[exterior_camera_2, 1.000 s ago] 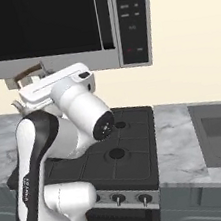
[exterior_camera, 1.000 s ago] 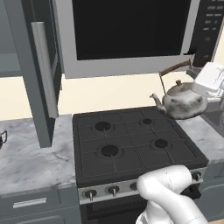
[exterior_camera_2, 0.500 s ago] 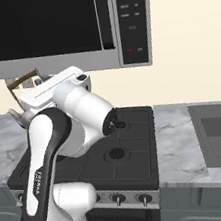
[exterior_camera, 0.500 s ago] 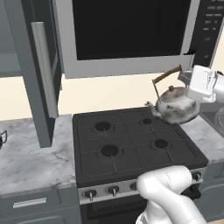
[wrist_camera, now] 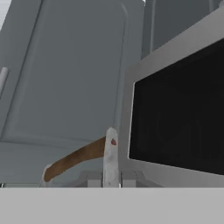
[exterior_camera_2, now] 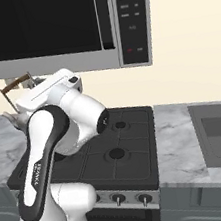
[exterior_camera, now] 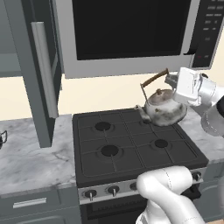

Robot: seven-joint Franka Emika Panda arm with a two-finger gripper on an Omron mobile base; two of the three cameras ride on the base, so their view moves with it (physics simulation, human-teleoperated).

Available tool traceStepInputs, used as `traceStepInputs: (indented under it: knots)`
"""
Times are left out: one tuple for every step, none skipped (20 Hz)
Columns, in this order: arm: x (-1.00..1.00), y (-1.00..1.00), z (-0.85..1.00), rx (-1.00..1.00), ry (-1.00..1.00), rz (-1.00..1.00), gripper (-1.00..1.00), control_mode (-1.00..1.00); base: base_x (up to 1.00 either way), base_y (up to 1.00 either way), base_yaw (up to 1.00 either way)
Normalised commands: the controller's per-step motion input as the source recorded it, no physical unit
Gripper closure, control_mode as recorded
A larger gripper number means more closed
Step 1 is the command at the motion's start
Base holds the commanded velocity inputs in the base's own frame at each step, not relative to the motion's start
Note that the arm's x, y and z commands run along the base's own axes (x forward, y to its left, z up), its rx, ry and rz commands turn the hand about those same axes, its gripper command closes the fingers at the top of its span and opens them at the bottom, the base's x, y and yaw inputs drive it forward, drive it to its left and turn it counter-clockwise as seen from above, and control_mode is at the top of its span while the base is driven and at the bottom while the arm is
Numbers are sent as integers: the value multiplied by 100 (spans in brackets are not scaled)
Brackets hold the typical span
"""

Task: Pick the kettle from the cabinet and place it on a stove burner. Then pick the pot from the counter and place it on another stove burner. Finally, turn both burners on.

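Kitchen's the usual sim setup from where I'm driving: black four-burner cooktop (exterior_camera: 131, 144) set into the marble bench (exterior_camera: 30, 157), microwave (exterior_camera: 131, 35) hanging above it, tall grey cabinet (exterior_camera: 39, 74) standing open on the left.

What's changed over the last second: the kettle (exterior_camera: 164, 107) has travelled leftward and dropped. A second ago it was a bit further right and higher, over the right-hand part of the stove; now it hangs over the back-right burner (exterior_camera: 151, 120), still held up in the air. It's also a bit tilted, spout pointing left.

My gripper (exterior_camera: 169, 78) is clamped on the kettle's arched brownish handle (wrist_camera: 74, 159), jaws squeezed nearly together on that thin bar. In the hand view you can see the handle curving away from the fingers with the cabinet door and microwave behind it. In the right base view the arm blocks most of it, just the handle (exterior_camera_2: 15, 87) and spout poke out by the wrist.

So for the task: the kettle leg is still at the carrying stage. I'd guess the next bit is carrying it further left, still held up. The pot and the knobs (exterior_camera: 113, 190) haven't been dealt with. One front burner (exterior_camera: 109, 151) looks like an easy spot for the pot.
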Motion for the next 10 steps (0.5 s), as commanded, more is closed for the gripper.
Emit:
traceStepInputs:
  knots:
    - [23,21,-9,0,-3,4,100,-100,0,0,0]
    - [22,18,-10,0,-6,5,100,-100,0,0,0]
    - [27,18,-9,0,-3,5,100,-100,0,0,0]
    - [29,15,-7,0,-4,5,100,-100,0,0,0]
    - [31,13,-6,0,-4,6,100,-100,0,0,0]
    - [33,9,-5,0,-3,7,100,-100,0,0,0]
    - [33,9,-6,0,-3,7,100,-100,0,0,0]
    - [35,10,-6,0,-2,8,100,-100,0,0,0]
    - [35,9,-6,0,-2,8,100,-100,0,0,0]
    - [33,8,-8,0,-3,9,100,-100,0,0,0]
